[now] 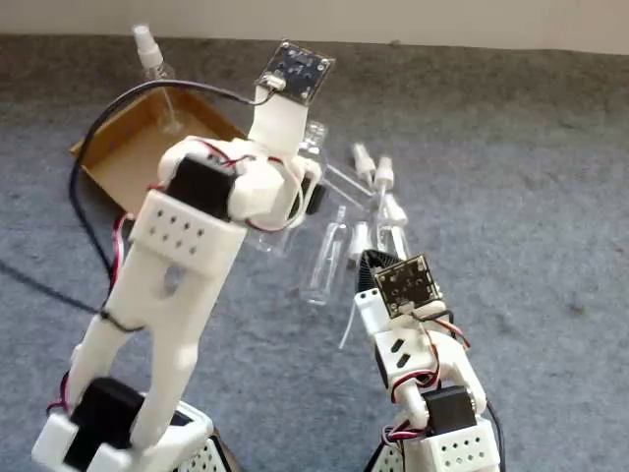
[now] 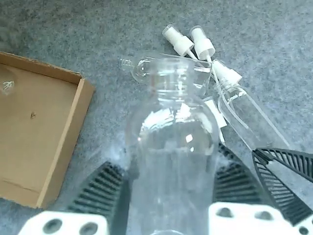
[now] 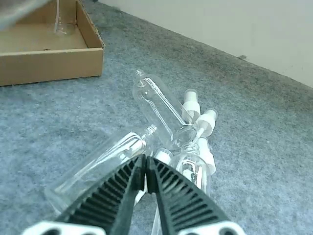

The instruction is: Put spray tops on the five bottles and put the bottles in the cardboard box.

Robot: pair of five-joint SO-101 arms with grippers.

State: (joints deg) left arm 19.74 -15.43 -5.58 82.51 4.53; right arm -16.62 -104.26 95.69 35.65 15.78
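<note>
There are five clear bottles [image 1: 327,258] and five white spray tops [image 1: 364,157]. There is one cardboard box [image 1: 120,157].

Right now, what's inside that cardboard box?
One clear bottle with a white spray top stands at the far end of the cardboard box. From above, the left arm covers the box's near corner, so that part cannot be checked.

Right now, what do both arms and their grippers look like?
Both arms, left arm and right arm, have white printed links, black servo blocks, perforated white plates and thin red wires. A dark square circuit board tops each wrist; a black cable loops off the left one. Left gripper and right gripper have black ribbed fingers.
</note>
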